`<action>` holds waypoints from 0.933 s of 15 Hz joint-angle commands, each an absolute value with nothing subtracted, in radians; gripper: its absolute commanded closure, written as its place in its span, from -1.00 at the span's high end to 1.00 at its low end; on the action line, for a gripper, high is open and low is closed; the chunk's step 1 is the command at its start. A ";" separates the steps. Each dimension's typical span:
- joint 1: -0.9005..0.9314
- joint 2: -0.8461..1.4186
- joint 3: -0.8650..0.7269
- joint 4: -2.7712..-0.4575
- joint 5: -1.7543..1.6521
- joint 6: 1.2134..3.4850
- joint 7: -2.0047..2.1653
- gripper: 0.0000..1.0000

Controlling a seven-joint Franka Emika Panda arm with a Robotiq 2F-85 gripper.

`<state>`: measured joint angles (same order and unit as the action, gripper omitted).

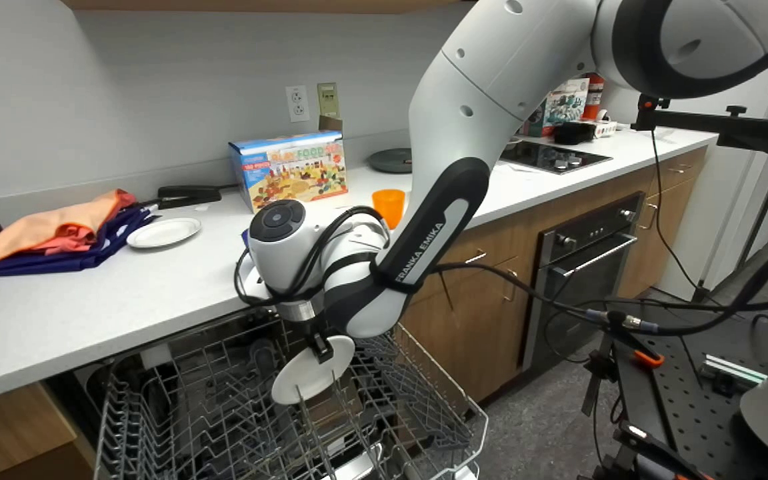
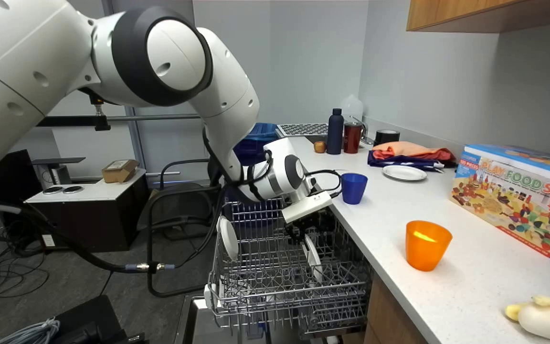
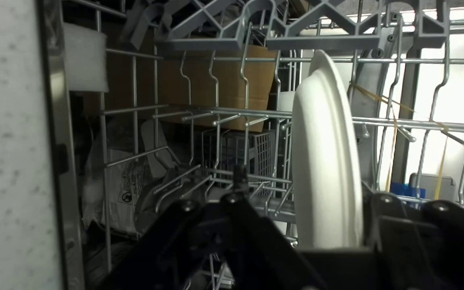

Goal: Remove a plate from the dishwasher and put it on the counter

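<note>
Most of the task appears to lie ahead. The plain white round plate with a raised rim stands on edge, leaning a little, in the grey wire rack drawn out from the open under-counter dishwasher. The black two-fingered gripper reaches down to its upper edge: in the wrist view the fingers stand well apart with the plate between them, much nearer one finger, and a clear gap separates it from the other, so the plate is not gripped; whether the nearer finger touches it cannot be told. The approach therefore looks done or nearly so. What seems left is to close on the rim, lift the plate free of the rack, set it on the long white flat countertop and let go. A similar white plate lies flat there, shown in both exterior views, but the one at the fingers has yet to leave the rack; another white plate stands at the rack's outer side, well apart from the gripper.
</note>
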<state>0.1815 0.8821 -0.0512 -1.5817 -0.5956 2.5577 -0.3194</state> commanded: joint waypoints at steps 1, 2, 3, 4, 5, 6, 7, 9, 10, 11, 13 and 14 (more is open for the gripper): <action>0.193 0.884 -0.052 -1.562 -0.605 2.555 -0.313 -0.47; 0.190 0.876 -0.043 -1.567 -0.597 2.551 -0.317 -0.60; 0.189 0.870 -0.039 -1.569 -0.593 2.548 -0.317 -0.78; 0.187 0.864 -0.034 -1.572 -0.589 2.545 -0.318 -0.91; 0.187 0.860 -0.034 -1.572 -0.587 2.543 -0.316 -1.00; 0.187 0.857 -0.034 -1.571 -0.587 2.543 -0.315 -1.00; 0.185 0.853 -0.035 -1.570 -0.586 2.544 -0.313 -1.00; 0.181 0.839 -0.037 -1.574 -0.586 2.550 -0.311 -0.98; 0.180 0.830 -0.036 -1.576 -0.585 2.554 -0.311 -0.99; 0.178 0.820 -0.034 -1.580 -0.583 2.556 -0.312 -0.97; 0.176 0.794 -0.024 -1.588 -0.576 2.564 -0.317 -0.97; 0.174 0.778 -0.018 -1.595 -0.572 2.568 -0.321 -0.97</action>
